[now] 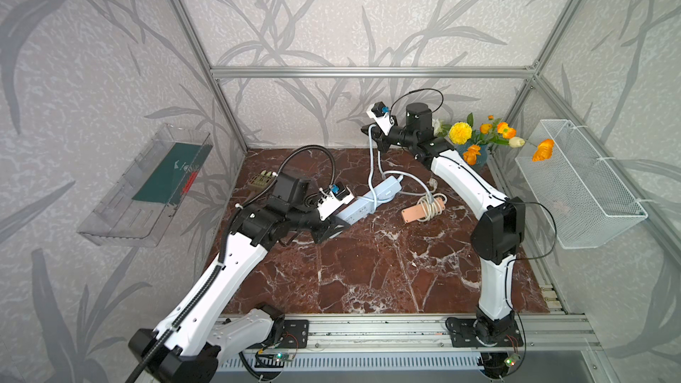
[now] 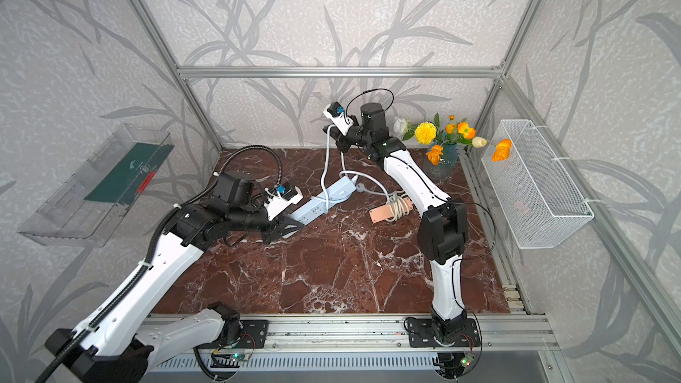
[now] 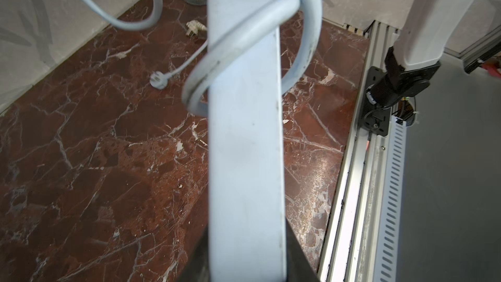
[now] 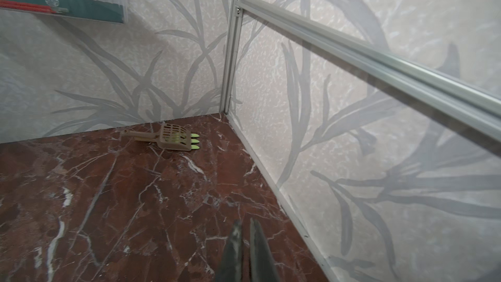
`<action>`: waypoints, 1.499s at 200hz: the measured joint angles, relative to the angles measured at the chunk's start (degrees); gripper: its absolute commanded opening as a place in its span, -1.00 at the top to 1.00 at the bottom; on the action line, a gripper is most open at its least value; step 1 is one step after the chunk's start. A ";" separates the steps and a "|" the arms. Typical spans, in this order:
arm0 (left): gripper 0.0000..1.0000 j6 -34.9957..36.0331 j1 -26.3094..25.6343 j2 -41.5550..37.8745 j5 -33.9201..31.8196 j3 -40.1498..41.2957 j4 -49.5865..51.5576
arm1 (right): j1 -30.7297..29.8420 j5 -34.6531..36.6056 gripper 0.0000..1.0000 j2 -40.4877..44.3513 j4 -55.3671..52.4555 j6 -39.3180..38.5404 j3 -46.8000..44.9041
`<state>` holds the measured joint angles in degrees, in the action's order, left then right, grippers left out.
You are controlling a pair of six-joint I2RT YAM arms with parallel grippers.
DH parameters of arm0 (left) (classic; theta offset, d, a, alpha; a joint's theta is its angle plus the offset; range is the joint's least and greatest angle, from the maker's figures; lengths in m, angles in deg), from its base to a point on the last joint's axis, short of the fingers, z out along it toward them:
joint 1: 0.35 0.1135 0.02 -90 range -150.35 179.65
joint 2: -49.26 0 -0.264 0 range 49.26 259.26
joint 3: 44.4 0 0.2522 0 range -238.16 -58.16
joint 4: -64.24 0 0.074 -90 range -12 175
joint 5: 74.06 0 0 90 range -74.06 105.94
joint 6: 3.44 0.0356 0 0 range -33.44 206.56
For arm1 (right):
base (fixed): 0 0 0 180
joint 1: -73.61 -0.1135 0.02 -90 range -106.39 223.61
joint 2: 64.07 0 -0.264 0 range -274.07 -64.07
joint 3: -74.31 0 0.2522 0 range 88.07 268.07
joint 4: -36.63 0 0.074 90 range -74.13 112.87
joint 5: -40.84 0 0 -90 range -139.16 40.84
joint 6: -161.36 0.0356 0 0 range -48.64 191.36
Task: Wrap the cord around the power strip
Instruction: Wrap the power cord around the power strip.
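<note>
Mid-table, the strip [image 1: 359,208] runs diagonally from the left gripper [image 1: 337,224] toward the back right. Left jaws are clamped on its near end. In the left wrist view the strip [image 3: 244,136] sticks straight out from the jaws, with the table [image 3: 95,158] showing well below it, so the held end is off the surface.

The cord [image 1: 372,163] makes one loose loop round the strip about midway. The loop [image 3: 244,47] crosses the flat face and hangs off both long edges with slack. From there the cord climbs to the right gripper [image 1: 368,130], which is raised high and close to the back wall. Right jaws are closed, tips [image 4: 254,237] nearly together. The pinch itself is hidden, but the cord looks held there.

Obstacles:
- A second strip [image 1: 412,213], pinkish with its own cord bundled on it, lies just right of the blue one's far end, between it and the right arm.
- The scoop [image 1: 262,179] is in the back-left corner, well apart.
- The vase [image 1: 477,158] is in the back-right corner, behind the right arm.

Open marble spans from the strip to the front rail [image 1: 368,329]. Room is tightest behind the right gripper, at the back wall.
</note>
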<state>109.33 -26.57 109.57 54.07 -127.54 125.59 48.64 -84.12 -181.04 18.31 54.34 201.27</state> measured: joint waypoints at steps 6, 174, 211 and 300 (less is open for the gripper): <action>1.00 -0.24 0.35 -0.68 0.98 0.00 -0.37 | 0.02 -1.09 1.00 0.00 0.59 0.76 -0.55; 1.00 -16.37 6.88 -3.61 0.61 -4.50 -26.71 | -13.44 16.74 0.06 -1.70 40.79 29.40 -31.32; 1.00 -17.00 10.29 -3.58 -9.57 -6.40 -27.08 | -17.79 21.27 0.19 -4.07 41.40 30.53 -37.66; 1.00 -13.44 14.73 -0.94 -40.44 -6.16 -24.48 | -26.95 19.69 0.99 2.12 24.72 13.42 -38.25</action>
<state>95.88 -11.84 108.63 13.64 -133.71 101.11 21.69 -64.43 -178.92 43.03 67.76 163.03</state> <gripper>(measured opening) 0.280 0.094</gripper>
